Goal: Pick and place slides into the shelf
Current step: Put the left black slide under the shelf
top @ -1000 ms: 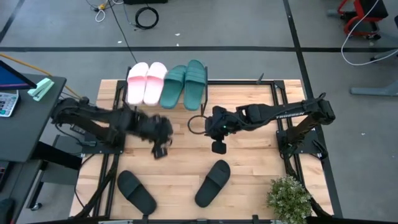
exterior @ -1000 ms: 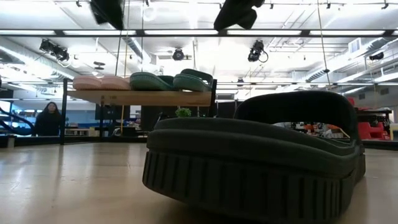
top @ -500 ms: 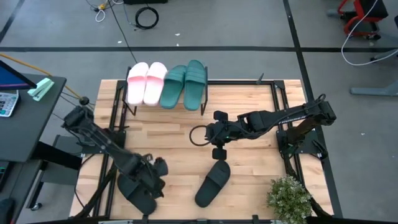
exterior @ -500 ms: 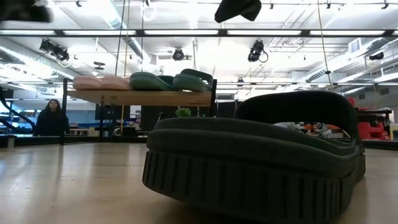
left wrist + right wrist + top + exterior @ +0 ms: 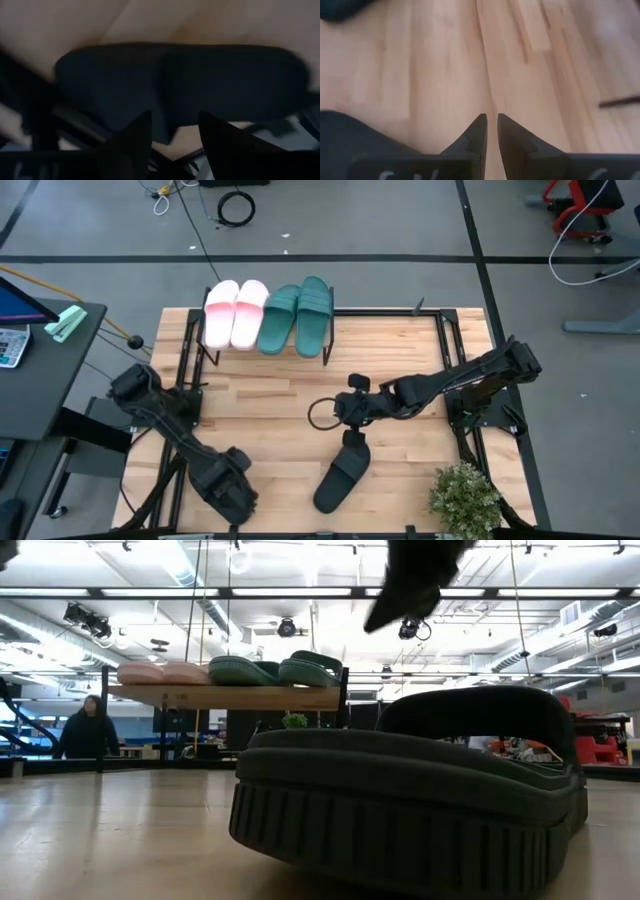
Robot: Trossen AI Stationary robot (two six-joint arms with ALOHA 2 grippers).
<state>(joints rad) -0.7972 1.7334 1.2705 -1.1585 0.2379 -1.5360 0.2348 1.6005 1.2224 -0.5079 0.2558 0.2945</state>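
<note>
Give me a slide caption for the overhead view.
Left gripper over one black foam slide; right gripper above the other; pink and teal pairs shelved.

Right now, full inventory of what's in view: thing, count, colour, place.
pink slides: 2, pale pink, on the shelf, left end
green slides: 2, teal green, on the shelf beside the pink pair
black slides: 2, black, on the table near its front edge; one front centre, one front left under the left gripper
shelf: 1, light wood top, black legs, back edge of the table
table: 1, light wood planks
plant: 1, green, front right corner
person: 1, dark clothes, in the room behind, low view
left gripper: 1, dark, open, over the front-left black slide
right gripper: 1, dark, nearly closed, empty, above the centre black slide
</note>
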